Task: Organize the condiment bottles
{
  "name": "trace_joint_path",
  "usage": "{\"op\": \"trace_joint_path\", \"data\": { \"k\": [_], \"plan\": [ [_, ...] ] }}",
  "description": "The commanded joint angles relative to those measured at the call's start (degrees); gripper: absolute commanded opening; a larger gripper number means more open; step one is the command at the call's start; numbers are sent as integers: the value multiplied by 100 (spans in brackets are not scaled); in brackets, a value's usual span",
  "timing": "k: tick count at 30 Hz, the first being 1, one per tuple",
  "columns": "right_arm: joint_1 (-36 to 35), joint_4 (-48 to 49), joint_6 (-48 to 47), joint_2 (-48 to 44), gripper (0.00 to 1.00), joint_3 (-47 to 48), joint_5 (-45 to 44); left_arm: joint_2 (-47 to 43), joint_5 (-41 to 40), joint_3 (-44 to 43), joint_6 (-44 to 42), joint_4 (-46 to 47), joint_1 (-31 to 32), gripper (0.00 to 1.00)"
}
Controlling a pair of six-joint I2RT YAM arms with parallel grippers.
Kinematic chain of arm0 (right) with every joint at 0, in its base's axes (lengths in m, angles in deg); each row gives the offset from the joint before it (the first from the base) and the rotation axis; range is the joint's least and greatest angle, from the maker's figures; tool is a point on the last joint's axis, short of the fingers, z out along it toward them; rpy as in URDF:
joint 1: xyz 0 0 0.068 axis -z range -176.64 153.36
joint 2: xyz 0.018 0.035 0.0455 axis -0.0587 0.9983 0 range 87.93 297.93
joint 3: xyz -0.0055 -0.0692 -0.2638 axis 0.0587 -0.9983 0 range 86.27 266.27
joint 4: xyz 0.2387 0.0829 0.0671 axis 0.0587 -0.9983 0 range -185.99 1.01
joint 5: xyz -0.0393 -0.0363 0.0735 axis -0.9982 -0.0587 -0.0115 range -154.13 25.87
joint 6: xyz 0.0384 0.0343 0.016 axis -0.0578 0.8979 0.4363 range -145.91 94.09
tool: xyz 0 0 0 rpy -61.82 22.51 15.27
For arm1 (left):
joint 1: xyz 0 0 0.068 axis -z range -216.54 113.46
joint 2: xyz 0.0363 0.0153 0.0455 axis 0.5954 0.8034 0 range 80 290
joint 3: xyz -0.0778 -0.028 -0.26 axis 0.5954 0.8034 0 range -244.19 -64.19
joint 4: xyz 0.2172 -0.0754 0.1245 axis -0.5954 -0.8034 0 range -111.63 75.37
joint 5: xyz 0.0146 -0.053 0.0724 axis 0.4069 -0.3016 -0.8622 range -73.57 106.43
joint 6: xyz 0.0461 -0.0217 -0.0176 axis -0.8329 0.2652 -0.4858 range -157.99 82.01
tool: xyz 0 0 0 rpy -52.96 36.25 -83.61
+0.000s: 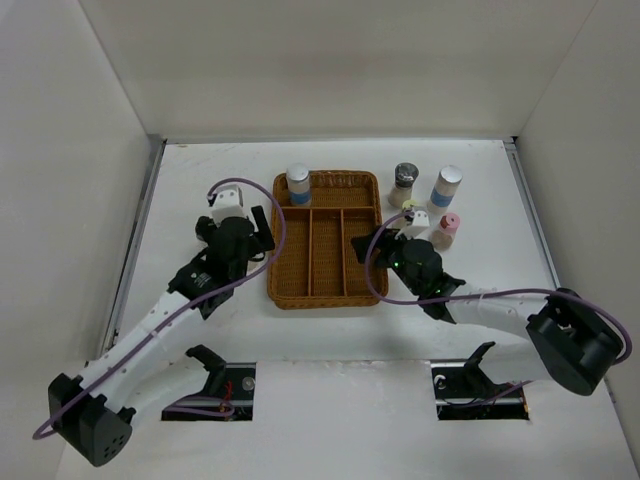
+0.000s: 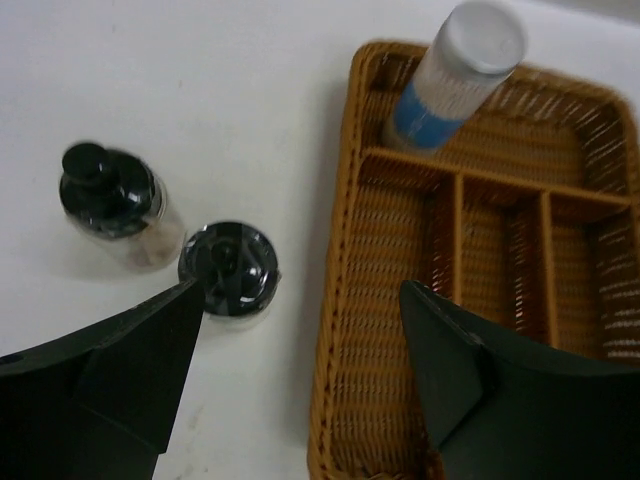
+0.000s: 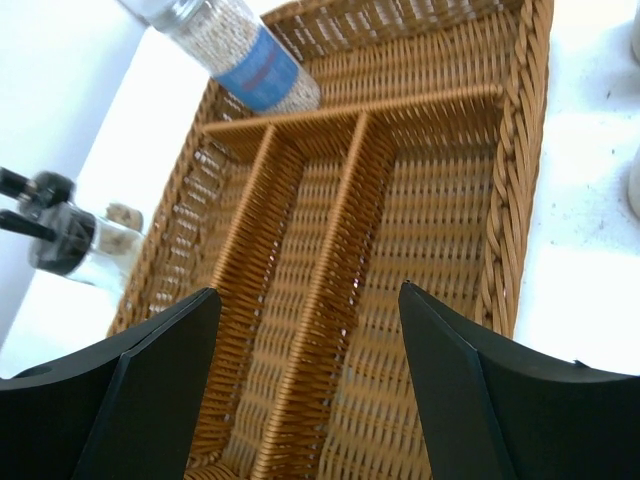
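A silver-capped white-and-blue bottle [image 1: 298,184] stands in the wicker tray's [image 1: 326,300] back left compartment; it also shows in the left wrist view [image 2: 455,75] and the right wrist view [image 3: 250,60]. Right of the tray stand a dark-grey-capped bottle [image 1: 404,184], a second silver-capped white-and-blue bottle [image 1: 446,187] and a pink-capped bottle [image 1: 447,228]. Two black-capped bottles [image 2: 110,195] [image 2: 230,268] stand left of the tray. My left gripper [image 2: 300,330] is open and empty over the tray's left rim [image 2: 340,250]. My right gripper [image 3: 310,330] is open and empty above the tray's compartments.
The tray's three long front compartments [image 3: 400,250] hold nothing. A black-capped bottle [image 3: 70,245] shows beyond the tray's left rim in the right wrist view. A cream-topped thing [image 1: 415,215] sits partly hidden beside my right wrist. White walls enclose the table on three sides.
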Motion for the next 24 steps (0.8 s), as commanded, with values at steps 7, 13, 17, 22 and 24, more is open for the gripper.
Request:
{"op": "trace_joint_path", "data": {
  "k": [7,13,17,22,24],
  "plan": [
    [19,176,41,25,80,182,168,945,-446,474,287,429,-324,78],
    [19,177,15,121,81,226,204,1517,-454,404,156,790,-403,78],
    [19,211,-38,51,82,200,160,1684,-454,456,243,870,-552,77],
    [19,167,-2,87,82,235,248,1746,-419,553,252,1088,-667,76],
    [19,220,-3,95,82,209,213,1799,-384,579,252,1238,-737,73]
  ]
}}
